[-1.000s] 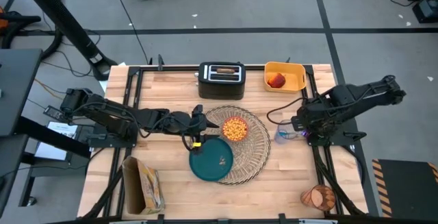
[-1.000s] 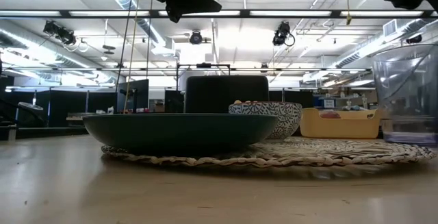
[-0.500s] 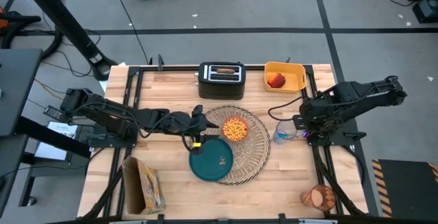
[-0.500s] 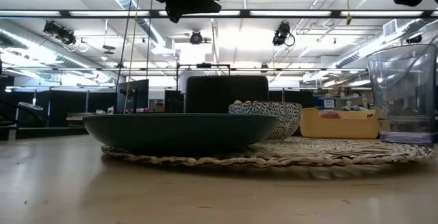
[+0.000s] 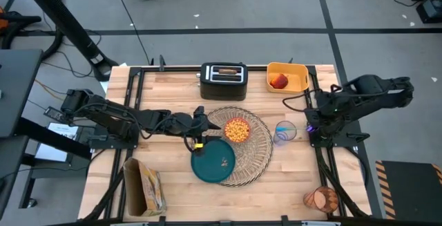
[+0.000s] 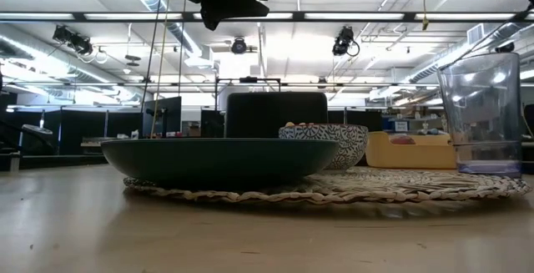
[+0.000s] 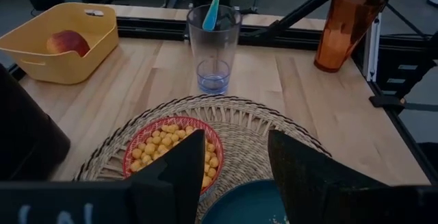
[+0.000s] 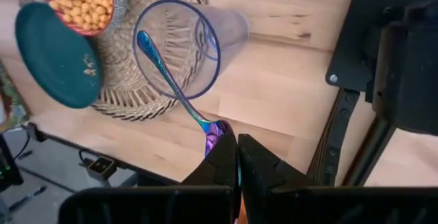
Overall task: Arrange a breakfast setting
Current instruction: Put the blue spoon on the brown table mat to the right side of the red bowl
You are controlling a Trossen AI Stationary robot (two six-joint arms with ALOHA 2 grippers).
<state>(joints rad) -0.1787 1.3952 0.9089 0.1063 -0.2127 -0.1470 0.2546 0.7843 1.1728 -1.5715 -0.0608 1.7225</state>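
Observation:
A round woven placemat (image 5: 252, 150) lies mid-table. A dark teal plate (image 5: 210, 164) rests on its near left part and a small bowl of cereal (image 5: 237, 130) on its middle. A clear glass (image 5: 284, 133) stands at the mat's right edge. My right gripper (image 5: 310, 122) is above and to the right of the glass, shut on a blue spoon (image 8: 174, 80). My left gripper (image 5: 201, 124) hovers open and empty over the mat's left edge. A red fruit (image 5: 279, 81) lies in the yellow bin (image 5: 297, 70). An orange tumbler (image 5: 321, 200) stands at the near right corner. My right gripper pinches the blue spoon at its upper end (image 8: 217, 132) between its two fingers, which come from above. The spoon hangs slanting below the fingers. Its lower end (image 7: 207, 22) is just inside the rim of the clear glass.
A black toaster (image 5: 223, 81) with a brown slice in its slot stands at the far edge, beside the yellow bin. A bread bag (image 5: 145, 188) lies at the near left. Bare wood shows to the right of the glass and along the near edge.
My right gripper has gone up, drawing the spoon up in the clear glass. The glass, half hidden under the gripper before, now stands in full view and has shifted a little on the table.

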